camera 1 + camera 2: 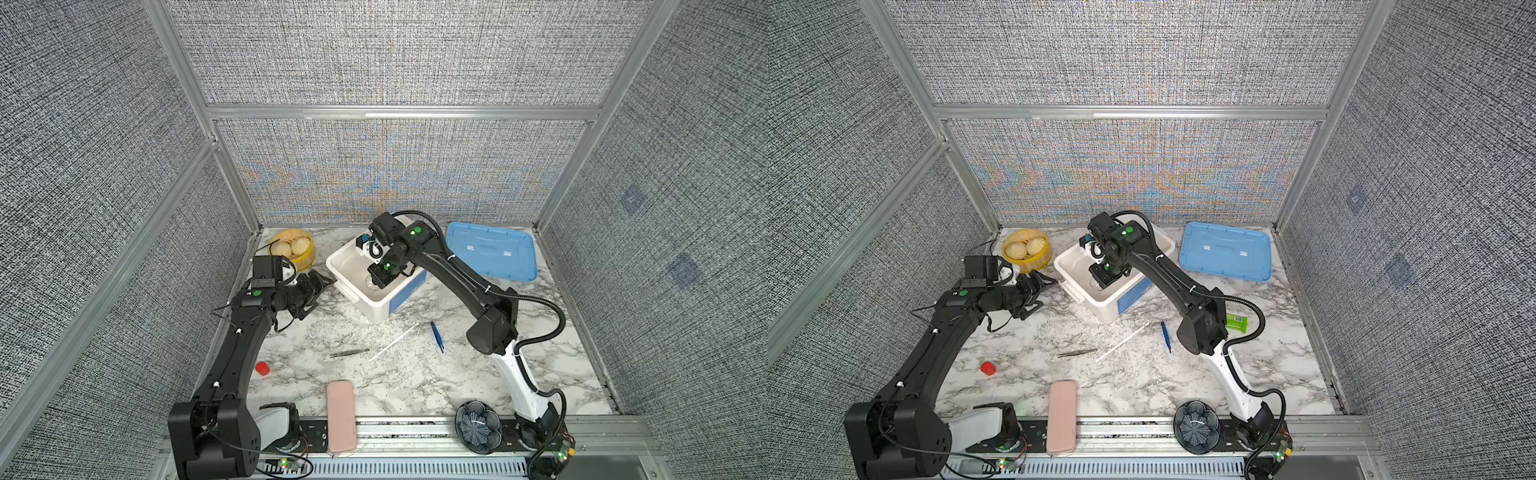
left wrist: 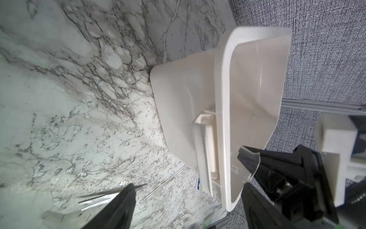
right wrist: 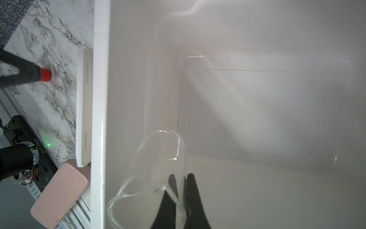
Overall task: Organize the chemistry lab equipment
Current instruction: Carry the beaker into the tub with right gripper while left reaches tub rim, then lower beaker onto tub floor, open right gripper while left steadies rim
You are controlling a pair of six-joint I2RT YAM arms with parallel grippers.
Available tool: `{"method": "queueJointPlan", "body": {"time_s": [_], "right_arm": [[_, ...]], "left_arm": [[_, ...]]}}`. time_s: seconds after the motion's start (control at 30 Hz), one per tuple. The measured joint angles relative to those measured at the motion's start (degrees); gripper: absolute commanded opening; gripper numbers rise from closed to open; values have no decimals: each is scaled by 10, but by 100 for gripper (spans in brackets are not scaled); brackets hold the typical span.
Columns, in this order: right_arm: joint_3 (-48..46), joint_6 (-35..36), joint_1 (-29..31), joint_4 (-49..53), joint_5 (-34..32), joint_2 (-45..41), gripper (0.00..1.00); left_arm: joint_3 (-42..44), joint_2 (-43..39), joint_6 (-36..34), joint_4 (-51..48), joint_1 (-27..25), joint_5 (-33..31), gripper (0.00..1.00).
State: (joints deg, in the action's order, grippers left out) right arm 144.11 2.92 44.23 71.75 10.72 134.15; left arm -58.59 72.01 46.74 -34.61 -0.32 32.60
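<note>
The small clear glass beaker is held inside the white plastic bin, its wall clamped by the right gripper, presumably for gentle release, while the left gripper is moving spread apart alongside.

Top views overlook whole table; wrist cams close, both seemingly at bin.

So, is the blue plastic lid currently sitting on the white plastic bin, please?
No, the blue plastic lid lies flat on the marble table, beside the open white plastic bin.
</note>
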Motion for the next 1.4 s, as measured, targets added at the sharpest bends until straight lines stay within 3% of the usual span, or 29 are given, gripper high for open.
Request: {"method": "queueJointPlan", "body": {"time_s": [0.23,0.4,0.57,1.0,1.17,1.3,1.4], "right_arm": [[7,26,7,16,-1,15,0],[11,56,8,34,0,18,0],[18,92,5,54,-5,29,0],[74,107,-14,64,-27,86,0],[74,106,-17,64,-32,92,0],[84,104,-15,64,-32,104,0],[85,104,-14,67,-32,114,0]], "left_arm": [[-114,101,-27,-39,-38,-99,83],[-158,156,-42,-69,-50,-131,82],[-176,173,-48,-83,-57,-131,80],[-194,209,-61,-93,-76,-95,63],[-191,206,-70,-106,-80,-80,53],[-181,197,-70,-105,-85,-63,40],[-173,192,-72,-104,-86,-43,40]]}}
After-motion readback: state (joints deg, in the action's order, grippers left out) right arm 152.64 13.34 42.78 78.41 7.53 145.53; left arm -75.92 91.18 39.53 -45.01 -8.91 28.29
